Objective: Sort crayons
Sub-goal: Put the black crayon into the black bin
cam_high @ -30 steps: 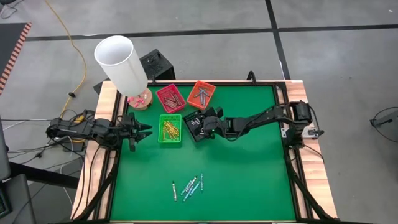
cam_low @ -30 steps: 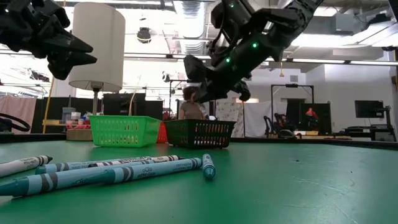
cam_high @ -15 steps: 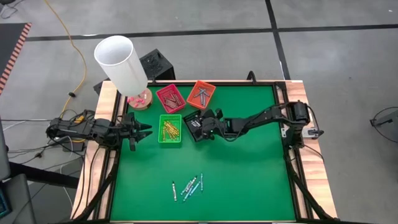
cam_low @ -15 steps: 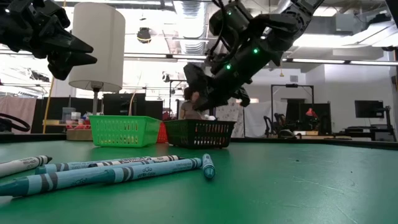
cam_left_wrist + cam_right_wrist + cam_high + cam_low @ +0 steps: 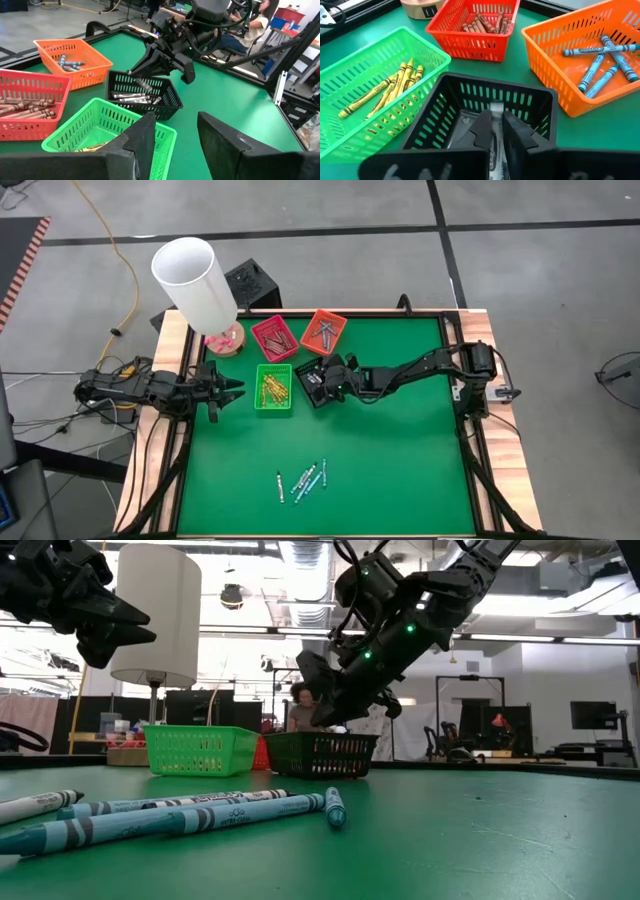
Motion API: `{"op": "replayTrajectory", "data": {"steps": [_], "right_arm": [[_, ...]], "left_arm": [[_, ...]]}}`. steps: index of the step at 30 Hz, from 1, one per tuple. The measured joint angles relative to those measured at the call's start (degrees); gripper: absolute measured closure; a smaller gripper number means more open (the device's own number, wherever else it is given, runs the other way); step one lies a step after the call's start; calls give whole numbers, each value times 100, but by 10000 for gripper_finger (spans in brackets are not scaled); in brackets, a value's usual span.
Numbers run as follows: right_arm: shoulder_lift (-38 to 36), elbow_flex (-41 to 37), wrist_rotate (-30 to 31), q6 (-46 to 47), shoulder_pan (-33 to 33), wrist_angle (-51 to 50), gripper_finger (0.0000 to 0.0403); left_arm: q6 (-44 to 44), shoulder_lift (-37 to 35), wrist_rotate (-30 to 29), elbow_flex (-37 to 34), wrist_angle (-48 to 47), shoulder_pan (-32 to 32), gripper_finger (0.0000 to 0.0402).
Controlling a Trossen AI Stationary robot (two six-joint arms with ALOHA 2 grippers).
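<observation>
Four trays: red tray (image 5: 274,337) and orange tray (image 5: 323,331) at upper centre of the high view; green tray (image 5: 273,387) and black tray (image 5: 315,381) just below them, all on the green table (image 5: 400,460)
Right gripper (image 5: 494,126): over the black tray at the middle of the high view; fingers nearly pressed together with a grey-white crayon (image 5: 495,116) between them, its tip pointing down into the tray; the left wrist view shows that crayon slanting from the fingertips above the tray's rim
Left gripper (image 5: 172,132): at the left edge of the table, left of the green tray and apart from it; fingers spread, nothing between them
Sorted crayons: yellow crayons (image 5: 395,87) in the green tray; brown crayons (image 5: 485,22) in the red tray; blue crayons (image 5: 602,62) in the orange tray; grey-white ones (image 5: 132,97) lying in the black tray
Loose crayons (image 5: 303,479): a small cluster, mostly blue, at lower centre of the high view, well apart from the trays and both grippers
Lamp (image 5: 196,283): white shade at upper left, beside the red tray
</observation>
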Motion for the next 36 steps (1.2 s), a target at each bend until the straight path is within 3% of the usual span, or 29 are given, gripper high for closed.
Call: {"op": "replayTrajectory", "data": {"steps": [11, 19, 27, 31, 36], "right_arm": [[-227, 39, -39, -552, -35, 138, 330], [-1356, 276, -607, -1285, 140, -331, 329], [-2321, 282, -937, -1504, 897, -1790, 329], [-2353, 280, -953, -1502, 1429, -2484, 329], [-1965, 276, -951, -1499, 2037, -2453, 329]], "left_arm": [[17, 0, -115, 0, 0, 0, 265], [-35, -2, -260, 0, 0, 2, 265], [-46, 0, -258, 0, -10, 2, 265], [-46, -2, -256, 0, -22, 2, 265], [-45, 0, -253, 0, -202, 2, 265]]}}
